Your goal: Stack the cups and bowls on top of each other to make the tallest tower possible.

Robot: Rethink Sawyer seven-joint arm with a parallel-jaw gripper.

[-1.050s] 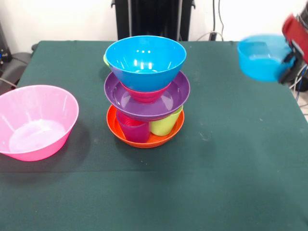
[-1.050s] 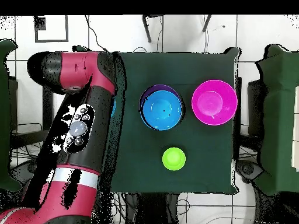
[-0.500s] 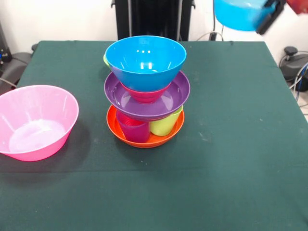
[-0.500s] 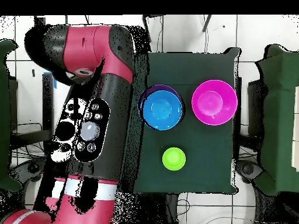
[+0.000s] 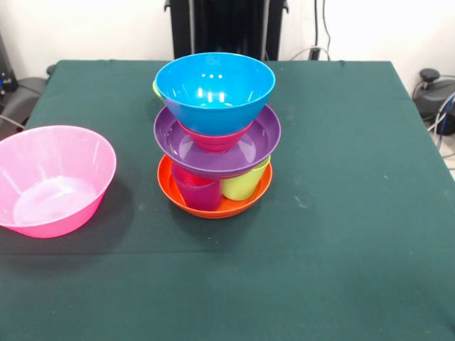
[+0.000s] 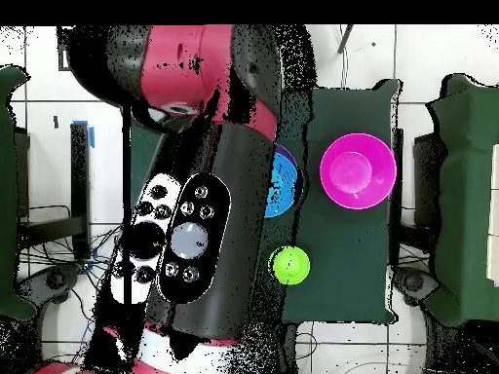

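Green cloth table [image 5: 341, 213] fills front view. Tower [image 5: 215, 135] centre-left: orange bowl [image 5: 213, 202] at base, purple cup [image 5: 197, 190] and lime cup [image 5: 242, 185] inside it, purple bowl [image 5: 217, 145] over them, red bowl [image 5: 213, 138], blue bowl [image 5: 215, 85] on top. Pink bowl [image 5: 53, 179] apart, at left edge. No claw visible.

Overhead view: red-black arm [image 6: 195, 195] covers left half, hiding most of tower. Pink bowl at right, small green bowl [image 6: 289, 264] below centre. Claw hidden, state cannot tell.

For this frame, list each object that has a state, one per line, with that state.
Blue bowl: upright, top of the tower.
Red bowl: under the blue one, inside the purple bowl.
Purple bowl: resting on the cups.
Purple cup: in the orange bowl.
Lime cup: beside it, same bowl.
Orange bowl: tower base.
Pink bowl: alone, upright.
Green bowl: alone, apart.
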